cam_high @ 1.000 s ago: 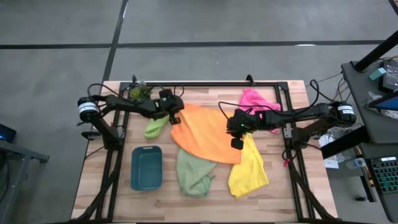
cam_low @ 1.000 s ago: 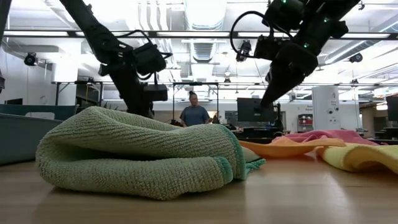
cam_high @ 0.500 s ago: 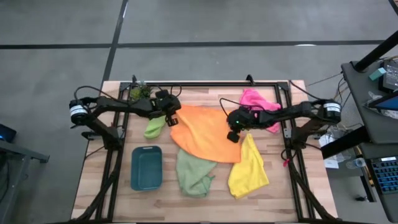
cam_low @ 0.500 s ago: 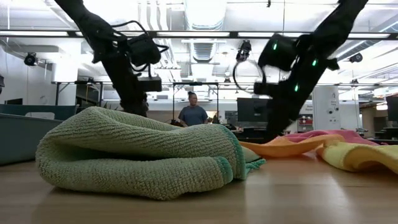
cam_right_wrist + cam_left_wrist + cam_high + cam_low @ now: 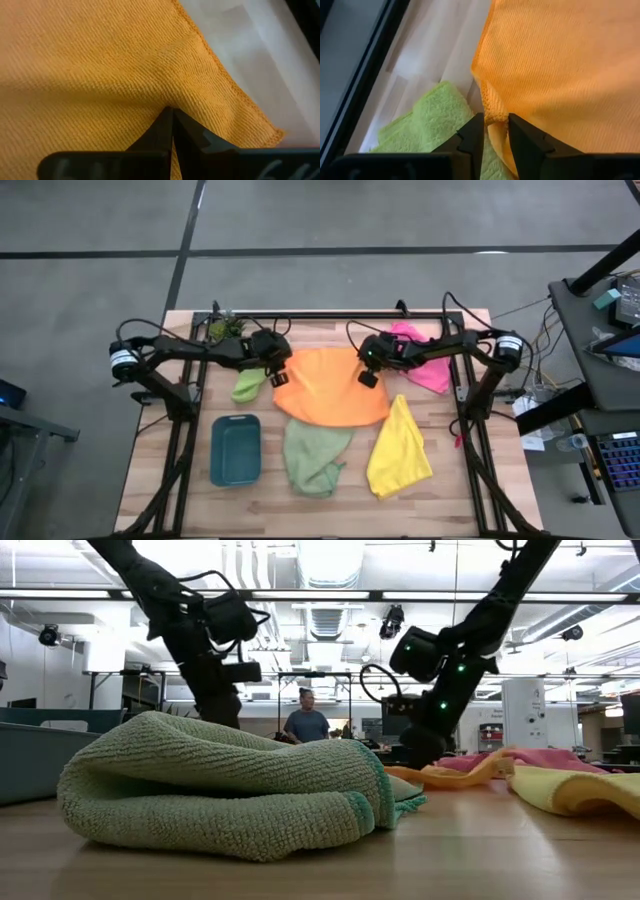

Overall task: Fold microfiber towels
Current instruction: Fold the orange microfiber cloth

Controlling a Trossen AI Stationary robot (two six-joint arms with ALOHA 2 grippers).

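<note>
Centrally placed cloth: soft orange microfiber towel (image 5: 330,385), spread mostly flat on the wooden tabletop (image 5: 450,490), overlapping the pale sage green towel (image 5: 312,458) nearer the front.
Left gripper (image 5: 277,375): at the orange towel's left edge — fingers (image 5: 470,137) slightly parted with a raised fold of the hem between them; whether they bear on it I cannot tell.
Right gripper (image 5: 367,374): at the towel's far right part; fingers (image 5: 161,130) pressed together, pinching a pucker of cloth.
Other cloths: lime green towel (image 5: 248,384) just beside the left gripper; pink towel (image 5: 425,360) and yellow towel (image 5: 400,450) to the right.
Bystanders: teal rectangular plastic tray (image 5: 236,448); small potted plant (image 5: 223,328).
Handling, judged: light, limp, grippy — it sags between holds; take it at corners or hemmed edges, where the weave bunches least.
</note>
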